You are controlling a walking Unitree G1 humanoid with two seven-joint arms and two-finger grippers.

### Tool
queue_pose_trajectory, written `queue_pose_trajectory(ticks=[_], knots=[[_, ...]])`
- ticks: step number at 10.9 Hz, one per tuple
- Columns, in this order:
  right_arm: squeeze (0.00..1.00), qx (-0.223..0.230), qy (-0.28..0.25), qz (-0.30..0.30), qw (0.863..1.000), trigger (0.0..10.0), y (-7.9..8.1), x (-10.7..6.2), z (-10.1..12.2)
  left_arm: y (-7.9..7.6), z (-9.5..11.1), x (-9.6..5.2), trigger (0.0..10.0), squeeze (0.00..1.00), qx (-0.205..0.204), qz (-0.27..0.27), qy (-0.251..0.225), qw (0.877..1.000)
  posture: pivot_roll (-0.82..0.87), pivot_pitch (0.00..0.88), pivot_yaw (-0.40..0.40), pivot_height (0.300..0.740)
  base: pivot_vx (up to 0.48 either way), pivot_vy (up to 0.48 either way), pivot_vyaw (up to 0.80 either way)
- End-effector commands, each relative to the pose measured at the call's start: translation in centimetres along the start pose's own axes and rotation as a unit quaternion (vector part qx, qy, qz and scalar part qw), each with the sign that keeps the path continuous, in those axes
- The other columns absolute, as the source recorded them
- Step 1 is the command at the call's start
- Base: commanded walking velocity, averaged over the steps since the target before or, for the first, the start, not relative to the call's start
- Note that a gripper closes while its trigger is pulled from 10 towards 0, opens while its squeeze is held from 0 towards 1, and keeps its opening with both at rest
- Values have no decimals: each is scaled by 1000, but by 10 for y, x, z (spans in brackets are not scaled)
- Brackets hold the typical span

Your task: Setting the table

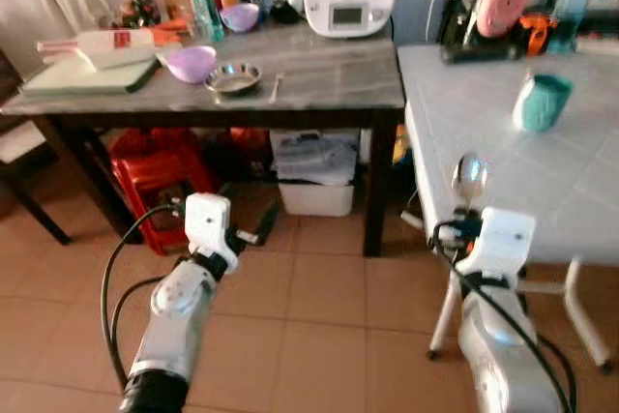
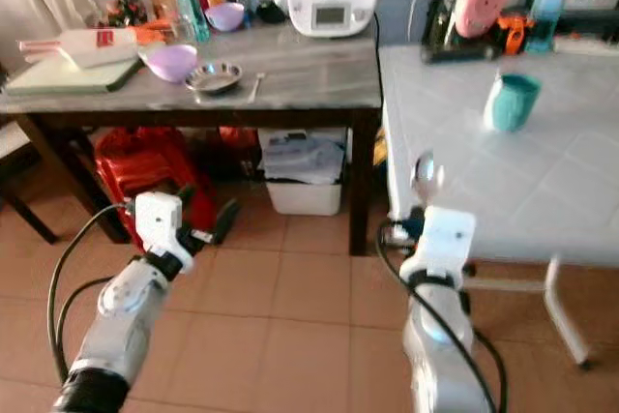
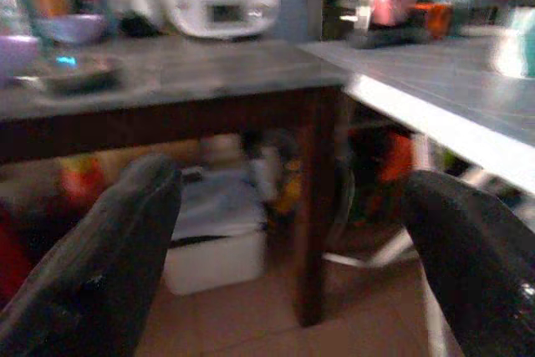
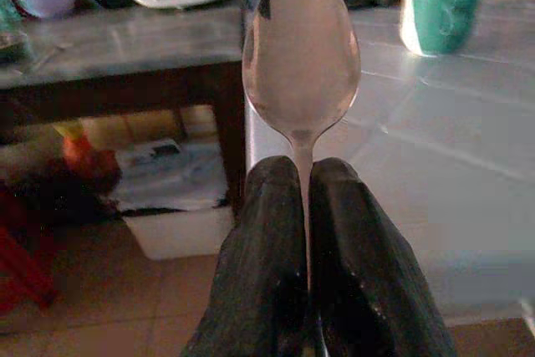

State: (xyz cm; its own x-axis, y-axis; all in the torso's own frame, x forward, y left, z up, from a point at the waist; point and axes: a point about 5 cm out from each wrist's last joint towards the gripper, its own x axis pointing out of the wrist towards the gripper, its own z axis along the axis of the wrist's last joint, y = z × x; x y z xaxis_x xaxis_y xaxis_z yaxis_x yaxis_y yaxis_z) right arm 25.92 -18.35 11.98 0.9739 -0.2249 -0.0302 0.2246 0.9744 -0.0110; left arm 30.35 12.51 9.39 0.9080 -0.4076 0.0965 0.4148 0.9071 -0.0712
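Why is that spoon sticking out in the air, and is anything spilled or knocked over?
Nothing looks spilled. The spoon points forward because the right gripper pinches its handle beside the white table. The teal cup stands upright.

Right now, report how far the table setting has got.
Done: a teal cup already stands on the white tiled table. In hand: the right claw is shut on a spoon, bowl forward, near that table's edge. Left: the spoon is not yet laid down; the left claw hangs open and holds nothing.
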Motion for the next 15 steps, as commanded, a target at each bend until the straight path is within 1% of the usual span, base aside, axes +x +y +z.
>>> queue_pose_trajectory(ticks=[1,15], knots=[[0,5,-6,3,1000,10000,4,1,3,5,2,-1,10000,0,15,2,2,1000,-15,0,91,740,0,439,0],[0,4,-8,4,1000,10000,4,1,3,4,1,0,10000,0,16,0,3,1000,-13,0,91,740,0,441,0]])
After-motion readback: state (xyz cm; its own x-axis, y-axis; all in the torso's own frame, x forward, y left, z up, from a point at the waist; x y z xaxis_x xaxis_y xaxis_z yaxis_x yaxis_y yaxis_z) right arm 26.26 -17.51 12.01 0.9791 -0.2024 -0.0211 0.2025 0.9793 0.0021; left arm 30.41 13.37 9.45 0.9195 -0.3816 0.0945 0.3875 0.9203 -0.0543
